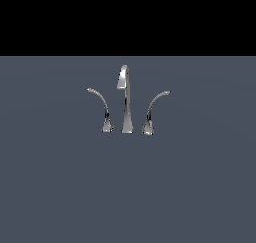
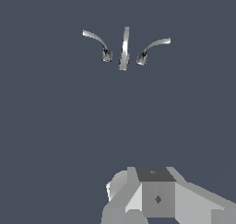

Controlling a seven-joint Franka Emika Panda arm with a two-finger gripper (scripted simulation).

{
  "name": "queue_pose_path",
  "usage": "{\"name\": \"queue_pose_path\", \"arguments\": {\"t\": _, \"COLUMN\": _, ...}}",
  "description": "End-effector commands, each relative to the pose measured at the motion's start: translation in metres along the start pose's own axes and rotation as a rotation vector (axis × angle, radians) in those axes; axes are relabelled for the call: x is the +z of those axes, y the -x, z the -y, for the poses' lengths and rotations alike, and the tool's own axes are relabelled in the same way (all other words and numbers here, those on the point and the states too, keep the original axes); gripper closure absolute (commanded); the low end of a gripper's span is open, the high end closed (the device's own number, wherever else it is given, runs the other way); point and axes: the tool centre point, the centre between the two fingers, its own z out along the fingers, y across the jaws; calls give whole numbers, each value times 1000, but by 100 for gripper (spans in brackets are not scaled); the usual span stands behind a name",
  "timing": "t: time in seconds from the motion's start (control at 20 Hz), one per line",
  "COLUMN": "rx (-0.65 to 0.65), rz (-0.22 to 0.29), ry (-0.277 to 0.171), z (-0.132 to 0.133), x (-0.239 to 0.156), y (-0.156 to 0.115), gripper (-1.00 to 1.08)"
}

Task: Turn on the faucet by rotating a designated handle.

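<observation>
The faucet is standing mid-frame on the grey floor; its handle is arching rightward, the other lever leftward. Nothing is blocking it. Gripper finger spread: cannot tell.

The faucet, a small shiny chrome set, is seen standing upright on the grey surface, its tall tapering spout hooked over at the top, while the handle, a slim arched lever with a bright flared foot, is placed just beside it at the exterior view's right.
</observation>
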Motion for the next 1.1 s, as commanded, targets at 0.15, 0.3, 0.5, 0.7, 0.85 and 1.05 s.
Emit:
{"name": "queue_pose_path", "arguments": {"t": 0.15, "rx": 6, "rz": 0, "ry": 0, "z": 1, "x": 1, "y": -1, "gripper": 108}}
{"name": "queue_pose_path", "arguments": {"t": 0.3, "rx": 23, "rz": 0, "ry": 0, "z": 2, "x": 5, "y": -5, "gripper": 108}}
{"name": "queue_pose_path", "arguments": {"t": 0.5, "rx": 64, "rz": 0, "ry": 1, "z": 6, "x": 13, "y": -13, "gripper": 108}}
{"name": "queue_pose_path", "arguments": {"t": 0.7, "rx": 125, "rz": 1, "ry": 1, "z": 11, "x": 25, "y": -26, "gripper": 108}}
{"name": "queue_pose_path", "arguments": {"t": 0.85, "rx": 185, "rz": 1, "ry": 2, "z": 15, "x": 38, "y": -38, "gripper": 108}}
{"name": "queue_pose_path", "arguments": {"t": 1.05, "rx": 283, "rz": 2, "ry": 3, "z": 20, "x": 58, "y": -60, "gripper": 108}}
